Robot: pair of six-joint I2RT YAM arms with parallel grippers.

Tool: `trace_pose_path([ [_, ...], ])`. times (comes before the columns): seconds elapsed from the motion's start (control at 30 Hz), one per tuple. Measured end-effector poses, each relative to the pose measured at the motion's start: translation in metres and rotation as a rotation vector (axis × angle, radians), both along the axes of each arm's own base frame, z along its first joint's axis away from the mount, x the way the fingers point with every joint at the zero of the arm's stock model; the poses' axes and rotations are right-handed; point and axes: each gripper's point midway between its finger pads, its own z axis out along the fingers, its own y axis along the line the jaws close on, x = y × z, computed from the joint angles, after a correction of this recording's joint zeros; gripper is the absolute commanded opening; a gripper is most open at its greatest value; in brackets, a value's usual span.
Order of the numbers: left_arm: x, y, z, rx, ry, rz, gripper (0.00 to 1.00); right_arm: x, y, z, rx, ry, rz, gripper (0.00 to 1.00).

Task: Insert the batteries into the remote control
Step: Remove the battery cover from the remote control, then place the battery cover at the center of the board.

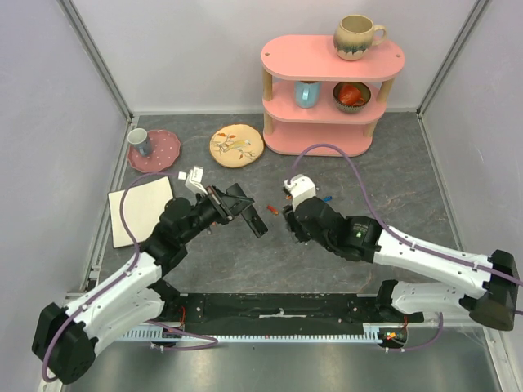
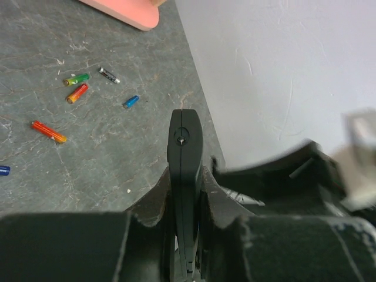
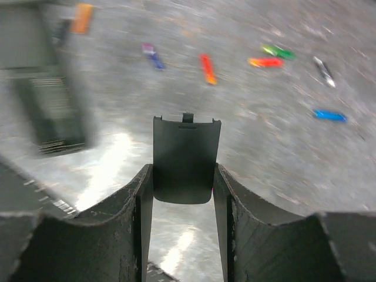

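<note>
Left gripper (image 2: pixel 185 189) is clamped right down on the remote (image 2: pixel 183 150), fingers nearly together, the slim black bar pinched edge-on between them. Its far end pokes out past the tips and shows a small round mark. From above, the remote (image 1: pixel 253 220) is held up off the table (image 1: pixel 384 175), around the middle, slanting toward the right arm. Over on the other side, the right gripper (image 3: pixel 183 171) has its jaws roughly half apart and pressed against both sides of the cover (image 3: pixel 187 155). That's a short black plate with a little tab on its far edge, held flat and jutting forward from the fingers. The two grippers face each other near the middle of the table, close but apart. Batteries (image 2: pixel 77 93) lie loose on the grey surface beyond the remote. A green one and a red-orange one sit just beside each other, a black-and-silver one is near them, and a blue one lies a bit apart. A longer orange one is off to the side, and another blue one sits at the frame edge. The right wrist view is blurred, and a dark bar at its left may be the remote, but I cannot tell. At the back stands a pink shelf (image 1: pixel 327 122) with a mug (image 1: pixel 357 37) on top.
</note>
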Motion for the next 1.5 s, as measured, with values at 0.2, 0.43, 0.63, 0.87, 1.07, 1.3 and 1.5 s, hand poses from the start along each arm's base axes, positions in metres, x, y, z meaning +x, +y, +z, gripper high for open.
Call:
trace_pose_path([
  [0.2, -0.019, 0.018, 0.02, -0.041, -0.078, 0.012, 0.02, 0.044, -0.085, -0.083, -0.181, 0.137, -0.287, 0.45],
  [0.43, -0.04, 0.03, -0.008, -0.035, -0.065, 0.002, 0.02, 0.051, -0.097, -0.143, -0.299, 0.278, -0.325, 0.44],
  [0.63, -0.05, 0.036, -0.03, -0.021, -0.039, 0.002, 0.02, 0.061, -0.099, -0.179, -0.323, 0.354, -0.367, 0.45],
  [0.87, -0.052, 0.037, -0.026, -0.032, -0.055, -0.001, 0.02, 0.078, -0.083, -0.181, -0.267, 0.344, -0.391, 0.7],
  [1.07, -0.053, 0.038, -0.024, -0.037, -0.062, -0.001, 0.02, 0.08, -0.082, -0.179, -0.247, 0.344, -0.407, 0.9],
  [1.3, -0.054, 0.038, -0.026, -0.039, -0.064, -0.002, 0.02, 0.08, -0.097, -0.157, -0.264, 0.297, -0.45, 0.91],
  [1.5, -0.057, 0.037, -0.028, -0.067, -0.091, -0.019, 0.02, 0.115, -0.117, -0.116, -0.224, 0.16, -0.584, 0.89],
])
